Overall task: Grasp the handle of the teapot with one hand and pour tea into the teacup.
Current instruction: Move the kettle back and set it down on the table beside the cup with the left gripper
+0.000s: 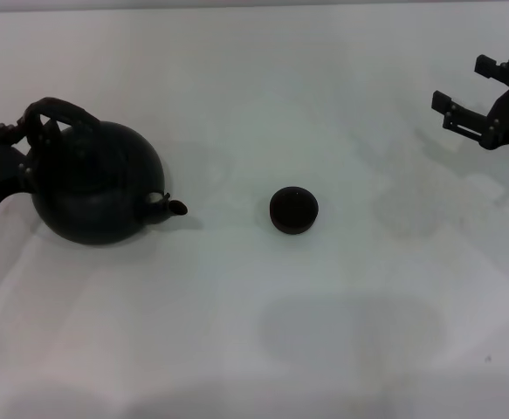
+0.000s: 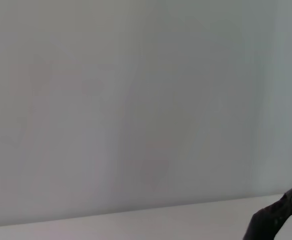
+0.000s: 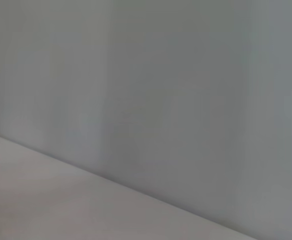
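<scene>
The teapot (image 1: 94, 185) sits on the white counter (image 1: 254, 349) at the left of the head view, its round black body upright and its short spout (image 1: 171, 206) aimed toward the middle of the counter. The handle (image 1: 59, 112) arches over the teapot's top, tilted a little toward the robot's left. The left gripper (image 1: 18, 140) comes in from the left edge and meets that handle at its left end, touching it or wrapped about it; black metal against black kettle hides the jaws there, and though they stand a little apart, I cannot tell whether they truly have hold of the handle. The teacup (image 1: 293, 210) stands near the centre of the counter, to the right of the spout and clear of it, with bare surface between the two; its open mouth faces up. The right gripper (image 1: 477, 94) hangs at the far right, above and beyond the teacup and well apart from it, its jaws spread wide with nothing between them. The left wrist view shows only a pale wall, a strip of the counter and a dark curved piece (image 2: 278, 217) in one corner, too little of it showing to name. The right wrist view shows only wall and counter.
</scene>
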Robot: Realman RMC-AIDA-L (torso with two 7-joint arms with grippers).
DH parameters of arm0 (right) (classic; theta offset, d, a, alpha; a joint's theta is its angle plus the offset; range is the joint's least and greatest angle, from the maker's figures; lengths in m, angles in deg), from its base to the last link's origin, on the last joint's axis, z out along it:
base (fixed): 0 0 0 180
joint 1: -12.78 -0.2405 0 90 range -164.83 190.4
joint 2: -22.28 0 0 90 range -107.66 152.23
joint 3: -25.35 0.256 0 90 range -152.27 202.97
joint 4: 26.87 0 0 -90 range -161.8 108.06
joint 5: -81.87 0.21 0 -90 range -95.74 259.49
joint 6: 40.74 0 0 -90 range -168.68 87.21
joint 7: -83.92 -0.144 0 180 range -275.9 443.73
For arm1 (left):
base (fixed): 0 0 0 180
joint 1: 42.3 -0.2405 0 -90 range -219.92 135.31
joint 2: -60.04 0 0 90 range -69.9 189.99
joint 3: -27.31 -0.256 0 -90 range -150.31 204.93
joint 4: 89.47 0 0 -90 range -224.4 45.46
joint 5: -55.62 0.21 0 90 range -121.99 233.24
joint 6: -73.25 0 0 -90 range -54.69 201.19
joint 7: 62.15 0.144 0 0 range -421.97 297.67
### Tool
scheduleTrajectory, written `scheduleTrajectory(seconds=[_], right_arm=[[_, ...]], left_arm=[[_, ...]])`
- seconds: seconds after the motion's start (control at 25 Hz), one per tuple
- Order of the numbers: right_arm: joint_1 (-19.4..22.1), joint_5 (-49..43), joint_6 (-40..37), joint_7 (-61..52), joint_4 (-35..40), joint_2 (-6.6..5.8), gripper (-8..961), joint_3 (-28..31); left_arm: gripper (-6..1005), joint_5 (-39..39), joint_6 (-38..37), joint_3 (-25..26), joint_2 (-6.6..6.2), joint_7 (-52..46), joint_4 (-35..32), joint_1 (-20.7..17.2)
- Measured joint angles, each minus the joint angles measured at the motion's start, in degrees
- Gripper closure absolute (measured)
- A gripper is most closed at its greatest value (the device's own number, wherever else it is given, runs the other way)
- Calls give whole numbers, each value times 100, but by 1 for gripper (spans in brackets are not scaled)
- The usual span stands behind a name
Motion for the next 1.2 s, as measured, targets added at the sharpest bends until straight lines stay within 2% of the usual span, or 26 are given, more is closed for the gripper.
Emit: scheduleTrajectory(seconds=[0.28, 0.48, 0.68, 1.0, 1.2], right_arm=[[32, 0, -2, 3, 0, 0, 93, 12], [45, 0, 5, 1, 6, 2, 93, 14], [53, 0, 49, -1, 9, 12, 93, 1], [84, 0, 158, -3, 9, 24, 93, -8], [112, 0, 184, -4, 5, 26, 93, -10]], left_arm=[[697, -3, -111, 56, 7, 234, 1, -105], [497, -13, -465, 51, 15, 518, 11, -348], [391, -40, -767, 52, 14, 692, -3, -606], [366, -109, -1031, 60, 5, 738, 6, -971], [342, -234, -1627, 60, 23, 1038, 66, -1262]])
